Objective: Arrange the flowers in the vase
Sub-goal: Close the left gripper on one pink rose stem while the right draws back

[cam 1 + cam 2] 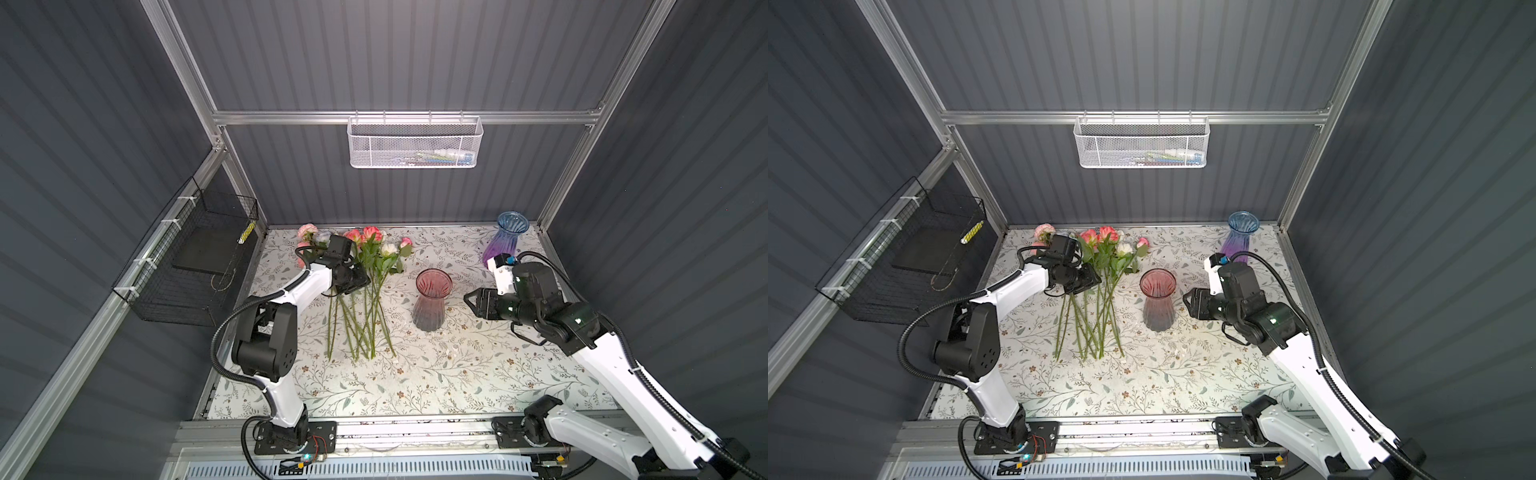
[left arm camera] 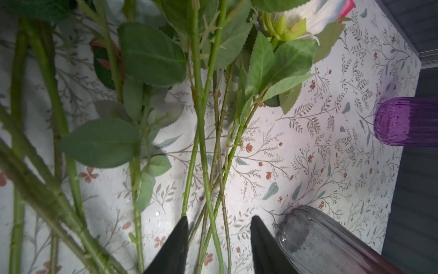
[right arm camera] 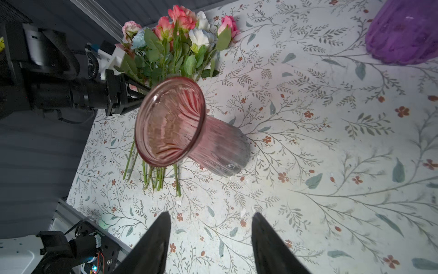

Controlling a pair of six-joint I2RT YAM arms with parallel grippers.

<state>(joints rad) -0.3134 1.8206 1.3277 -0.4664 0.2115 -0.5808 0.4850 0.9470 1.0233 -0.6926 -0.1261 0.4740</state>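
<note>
Left wrist view cuts off most blooms; the left gripper (image 2: 218,217) has its jaws partly apart, with several green stems between them. In both top views its fingers hide under the bent wrist. The flowers (image 1: 374,257) lie bunched on the table (image 1: 415,382) left of centre, blooms toward the far edge. The right gripper (image 3: 211,213) hovers beside the empty pink vase (image 1: 432,303), jaws wide, holding nothing. A blue-purple vase (image 1: 505,239) stands at the far right corner.

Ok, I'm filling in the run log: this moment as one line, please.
flowers: lying on table | left tool: open, astride their stems | pink vase: upright, empty | right tool: open, empty, beside it
</note>
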